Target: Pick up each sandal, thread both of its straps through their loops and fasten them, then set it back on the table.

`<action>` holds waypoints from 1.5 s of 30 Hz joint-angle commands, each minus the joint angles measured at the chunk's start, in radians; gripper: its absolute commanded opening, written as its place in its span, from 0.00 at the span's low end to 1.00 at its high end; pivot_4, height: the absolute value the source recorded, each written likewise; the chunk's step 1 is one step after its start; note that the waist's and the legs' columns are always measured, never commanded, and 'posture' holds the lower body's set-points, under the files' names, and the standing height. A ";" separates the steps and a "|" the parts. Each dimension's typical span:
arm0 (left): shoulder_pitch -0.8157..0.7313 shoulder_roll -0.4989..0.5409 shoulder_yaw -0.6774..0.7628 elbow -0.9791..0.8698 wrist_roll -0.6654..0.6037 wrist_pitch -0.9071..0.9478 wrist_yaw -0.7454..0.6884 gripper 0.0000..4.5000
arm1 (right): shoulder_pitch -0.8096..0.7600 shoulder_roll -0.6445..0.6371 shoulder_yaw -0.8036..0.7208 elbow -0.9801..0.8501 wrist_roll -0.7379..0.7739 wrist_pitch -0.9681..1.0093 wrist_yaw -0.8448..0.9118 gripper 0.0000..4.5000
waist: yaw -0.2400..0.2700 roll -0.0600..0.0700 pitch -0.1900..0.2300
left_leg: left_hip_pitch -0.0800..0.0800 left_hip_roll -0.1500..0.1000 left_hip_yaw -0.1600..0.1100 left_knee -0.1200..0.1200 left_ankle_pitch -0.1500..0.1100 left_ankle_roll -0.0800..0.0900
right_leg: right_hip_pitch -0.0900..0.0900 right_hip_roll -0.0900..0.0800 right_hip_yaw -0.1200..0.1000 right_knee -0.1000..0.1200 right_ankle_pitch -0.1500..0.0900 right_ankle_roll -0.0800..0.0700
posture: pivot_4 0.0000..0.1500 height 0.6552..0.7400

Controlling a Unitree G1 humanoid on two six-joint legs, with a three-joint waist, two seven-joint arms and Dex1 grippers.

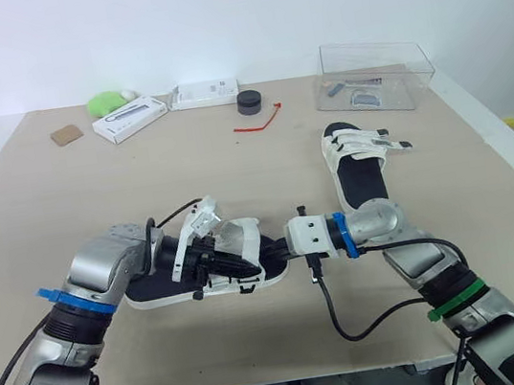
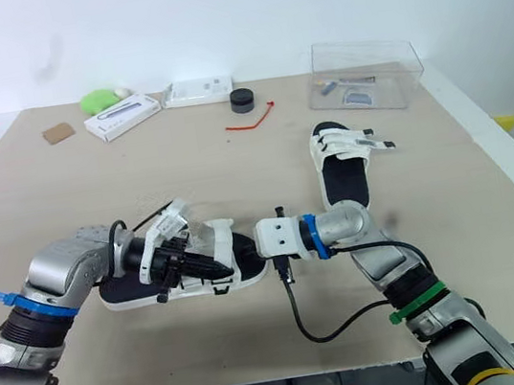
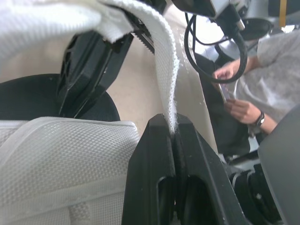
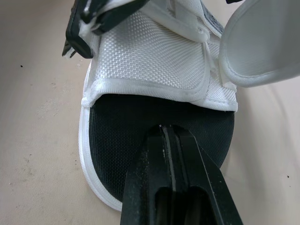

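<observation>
At the front edge of the beige table (image 1: 66,211), the near sandal (image 1: 242,238) lies flat on its sole, lengthwise across the robot. The left gripper (image 3: 171,124) is clenched on a white strap (image 3: 164,56) of this sandal, and the strap rises between the two black fingers. The right gripper (image 4: 168,131) comes from the other end. Its fingers are pressed together with nothing between them, and their tips are over the black footbed; I cannot tell if they touch it.

Farther on the right side, well apart, the second sandal (image 1: 359,163) lies on the table, pointing away from the robot. Behind it stands a clear plastic box (image 1: 375,75). Near the far edge are a red tie (image 1: 259,121), a small black round object (image 1: 249,102), two white boxes (image 1: 130,118), a green thing (image 1: 106,103) and a brown square (image 1: 66,135).

The table surface is plain and matte. Behind it is a white wall (image 1: 211,15). The left wrist view shows a person's hand (image 3: 243,110) beyond the table.
</observation>
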 commanded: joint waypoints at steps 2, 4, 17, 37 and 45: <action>0.006 0.009 -0.012 -0.020 0.007 -0.014 -0.003 0.13 | 0.022 -0.017 0.030 0.056 -0.058 0.023 0.004 0.00 | 0.000 0.000 0.000 | 0.000 0.000 0.000 0.000 0.000 0.000 | 0.000 0.000 0.000 0.000 0.000 0.000 | 1.00 1.00; -0.006 0.013 -0.005 -0.014 0.007 -0.018 -0.006 0.31 | 0.024 -0.019 0.029 0.055 -0.058 0.023 0.004 0.00 | 0.001 0.000 0.000 | 0.000 0.000 0.000 0.000 0.000 0.000 | 0.000 0.000 0.000 0.000 0.000 0.000 | 1.00 1.00; -0.107 -0.033 0.116 0.066 -0.054 0.016 0.048 0.34 | 0.016 -0.016 0.027 0.070 -0.060 0.014 0.003 0.00 | 0.002 0.000 0.000 | 0.000 -0.001 0.000 0.001 0.001 0.000 | 0.000 -0.001 0.001 0.000 0.002 0.001 | 1.00 1.00; 0.007 0.005 -0.016 -0.016 0.049 -0.113 0.015 0.01 | 0.023 -0.022 0.033 0.061 -0.064 0.013 0.007 0.00 | 0.002 0.000 0.000 | 0.000 -0.001 0.000 0.001 0.001 0.000 | 0.000 -0.001 0.001 0.000 0.002 0.001 | 1.00 1.00; -0.020 0.078 -0.012 -0.069 0.038 -0.091 -0.042 0.64 | 0.022 -0.023 0.036 0.063 -0.065 0.008 0.014 0.00 | 0.002 0.000 0.000 | 0.000 -0.001 0.000 0.001 0.001 0.000 | 0.000 -0.001 0.000 0.000 0.002 0.001 | 1.00 1.00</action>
